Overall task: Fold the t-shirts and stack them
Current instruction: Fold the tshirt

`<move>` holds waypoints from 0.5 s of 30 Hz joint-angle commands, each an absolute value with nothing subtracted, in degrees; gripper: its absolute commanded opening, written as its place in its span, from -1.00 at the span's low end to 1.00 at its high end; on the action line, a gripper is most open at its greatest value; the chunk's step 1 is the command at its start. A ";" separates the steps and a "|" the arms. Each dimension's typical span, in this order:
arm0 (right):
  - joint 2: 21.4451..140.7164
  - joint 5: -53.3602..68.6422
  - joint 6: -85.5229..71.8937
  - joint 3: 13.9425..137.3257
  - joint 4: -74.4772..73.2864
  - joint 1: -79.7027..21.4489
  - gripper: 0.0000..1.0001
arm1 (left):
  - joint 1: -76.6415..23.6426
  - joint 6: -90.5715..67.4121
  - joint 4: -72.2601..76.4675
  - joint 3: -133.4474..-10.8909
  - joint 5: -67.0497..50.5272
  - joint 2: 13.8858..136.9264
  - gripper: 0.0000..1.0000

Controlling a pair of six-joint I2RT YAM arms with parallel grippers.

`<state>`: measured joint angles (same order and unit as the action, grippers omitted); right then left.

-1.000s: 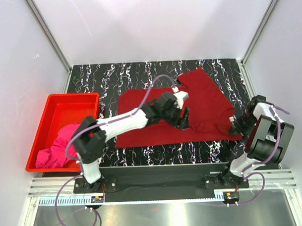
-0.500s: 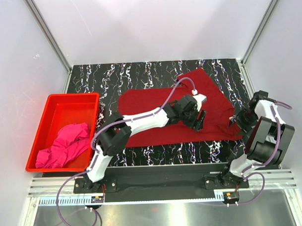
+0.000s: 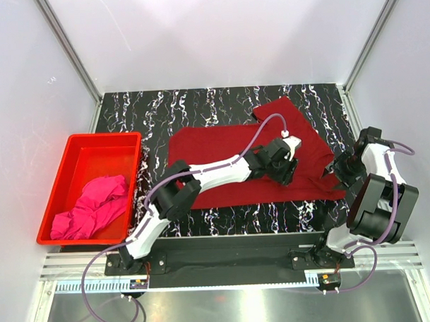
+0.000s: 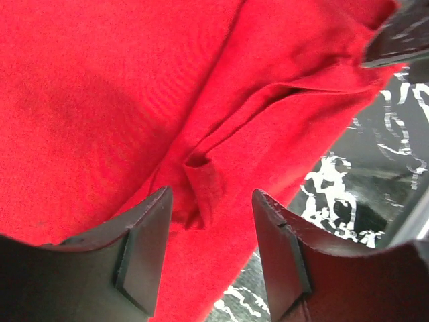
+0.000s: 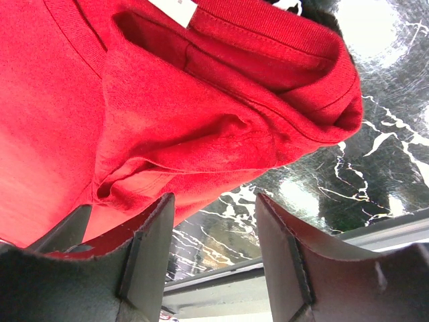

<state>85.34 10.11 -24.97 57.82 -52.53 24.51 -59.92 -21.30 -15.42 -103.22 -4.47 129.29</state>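
Note:
The dark crimson t-shirt lies spread on the black marbled table, one corner folded up toward the back right. Its bunched collar with a white label fills the right wrist view. My left gripper reaches across the shirt's right part and stands open over a small raised fold, its fingers either side of it. At the shirt's right edge my right gripper is open and holds nothing, with the cloth edge just beyond its left finger. The magenta t-shirt lies crumpled in the bin.
A red plastic bin sits at the table's left edge. White enclosure walls and metal posts stand around the table. Bare marbled tabletop shows behind the shirt, and a metal rail runs along the near edge by the right gripper.
My left arm has stretched further right across the crimson shirt, and its jaws have narrowed a little. The right gripper has opened, let go of the shirt's edge and drawn slightly back.

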 commanded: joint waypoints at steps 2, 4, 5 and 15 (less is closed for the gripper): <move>83.85 11.86 -24.96 58.01 -52.65 24.17 0.17 | -60.21 -20.21 -16.08 -107.31 -2.54 131.65 0.05; 84.11 11.87 -24.96 58.27 -52.73 24.17 0.18 | -60.21 -20.21 -16.96 -108.98 -3.07 132.53 0.00; 84.20 11.60 -25.13 58.36 -53.08 24.17 0.17 | -60.29 -20.30 -17.14 -109.16 -3.34 132.80 -0.01; 85.69 9.58 -28.47 56.51 -52.91 24.26 0.15 | -60.47 -21.09 -15.38 -109.68 -5.18 133.50 -0.13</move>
